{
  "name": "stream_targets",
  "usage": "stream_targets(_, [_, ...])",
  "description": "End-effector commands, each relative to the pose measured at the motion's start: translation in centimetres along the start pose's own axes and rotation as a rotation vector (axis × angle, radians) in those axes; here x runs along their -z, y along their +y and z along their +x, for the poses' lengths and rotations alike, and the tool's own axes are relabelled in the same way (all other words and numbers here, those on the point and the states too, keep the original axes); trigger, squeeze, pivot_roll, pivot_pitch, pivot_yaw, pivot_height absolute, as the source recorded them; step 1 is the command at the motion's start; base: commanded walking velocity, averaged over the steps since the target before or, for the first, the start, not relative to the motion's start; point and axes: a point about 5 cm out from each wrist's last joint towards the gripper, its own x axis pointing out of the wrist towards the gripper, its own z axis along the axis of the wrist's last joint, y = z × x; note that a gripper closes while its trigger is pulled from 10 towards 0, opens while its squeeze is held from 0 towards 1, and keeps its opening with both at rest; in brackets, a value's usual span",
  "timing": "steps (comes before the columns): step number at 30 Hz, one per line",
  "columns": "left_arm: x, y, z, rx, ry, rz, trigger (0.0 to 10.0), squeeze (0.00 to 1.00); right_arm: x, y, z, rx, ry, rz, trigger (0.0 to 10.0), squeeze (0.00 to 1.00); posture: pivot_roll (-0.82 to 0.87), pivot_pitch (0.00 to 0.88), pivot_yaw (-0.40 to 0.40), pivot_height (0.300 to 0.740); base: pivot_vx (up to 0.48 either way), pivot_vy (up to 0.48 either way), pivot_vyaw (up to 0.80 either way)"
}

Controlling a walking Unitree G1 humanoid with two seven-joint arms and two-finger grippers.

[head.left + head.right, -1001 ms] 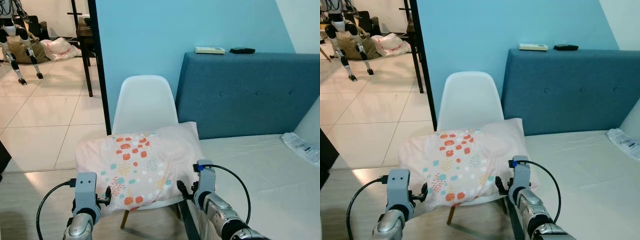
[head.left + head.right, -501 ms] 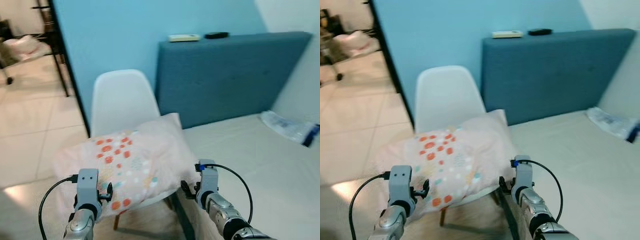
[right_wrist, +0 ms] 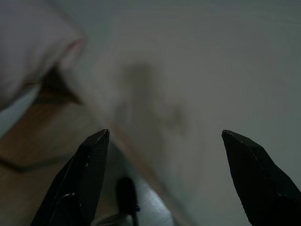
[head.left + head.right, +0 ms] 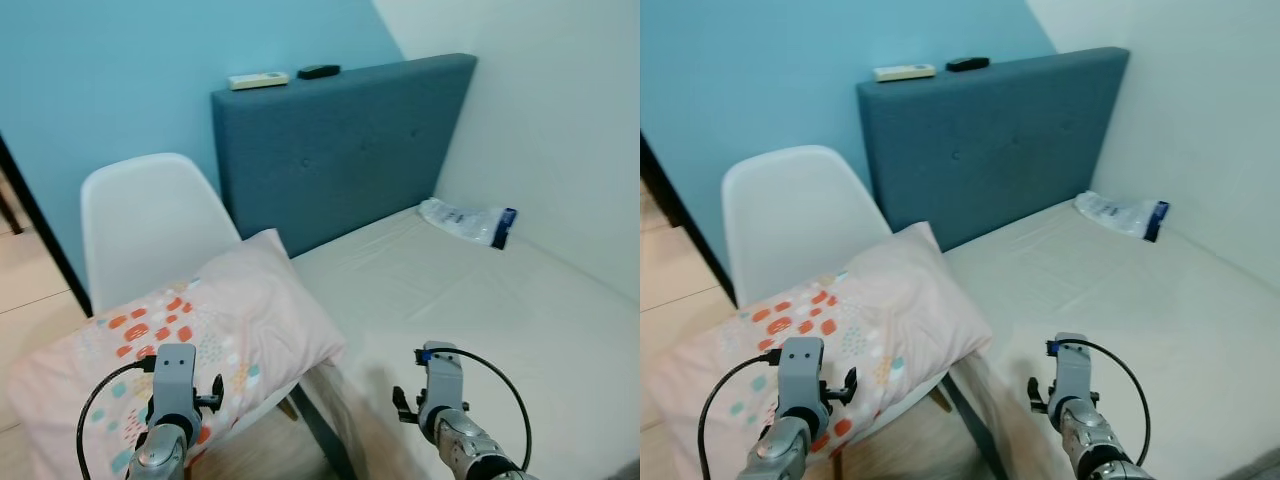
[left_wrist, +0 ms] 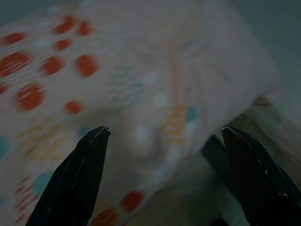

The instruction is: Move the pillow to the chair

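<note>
1. Task status: the pillow point(image 4: 170, 345) is already lying on the seat of the white chair point(image 4: 145, 230), its far corner overhanging toward the bed point(image 4: 480, 300). Judging by the turn toward the bed, the move itself is not looking finished; what is remaining appears to be more than drawing the arms clear.

2. Left gripper point(image 5: 162, 176): hanging just above the pillow's near part, fingers spread wide, gripping nothing. The left wrist view is showing the patterned cover between the two black fingers point(image 5: 77, 179) with a gap all round.

3. Right gripper point(image 3: 162, 176): hovering over the edge of the bed, beside the pillow's corner, fingers likewise spread wide and empty. White sheet is lying between them, with a strip of floor in the gap below.

4. Count, task things: one pillow, pink with orange, teal and white spots; one chair.

5. Count, other things: one blue headboard point(image 4: 340, 150); two small objects resting on its top, a white remote point(image 4: 258, 80) and a dark one point(image 4: 318, 71); one clear plastic packet point(image 4: 465, 220) lying at the far side of the mattress near the wall.

6. Risk note: the pillow is sitting off-centre on the seat, so it could slide if nudged.
</note>
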Motion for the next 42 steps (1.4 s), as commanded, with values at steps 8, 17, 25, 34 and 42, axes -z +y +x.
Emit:
stream_targets(8, [0.9, -0.8, 0.0, 0.045, 0.022, 0.016, 10.0, 0.0, 0.8, -0.8, -0.2, 0.05, 0.024, 0.014, 10.0, 0.0, 0.07, 0.0, -0.044, 0.736, 0.0, 0.0, -0.68])
stream_targets(17, [1.0, -0.7, 0.0, 0.049, 0.02, 0.029, 10.0, 0.0, 1.2, -1.0, -0.2, 0.065, 0.036, 0.017, 10.0, 0.0, 0.07, 0.0, -0.04, 0.736, 0.0, 0.0, -0.68])
stream_targets(25, [1.4, -0.9, 0.0, 0.053, 0.029, 0.036, 10.0, 0.0, 1.5, -1.1, -0.3, 0.071, 0.043, 0.015, 10.0, 0.0, 0.07, 0.0, -0.042, 0.736, 0.0, 0.0, -0.68])
stream_targets(34, [3.7, -0.7, -0.7, 0.046, 0.111, 0.057, 10.0, 0.0, 2.2, -0.9, -0.4, 0.051, 0.055, 0.007, 10.0, 0.0, 0.07, 0.0, -0.046, 0.736, 0.0, 0.0, -0.68])
stream_targets(42, [4.7, -1.0, -1.5, 0.082, 0.118, 0.03, 10.0, 0.0, 3.1, 0.1, -0.6, 0.002, 0.062, -0.007, 10.0, 0.0, 0.08, 0.0, -0.048, 0.736, 0.0, 0.0, -0.68])
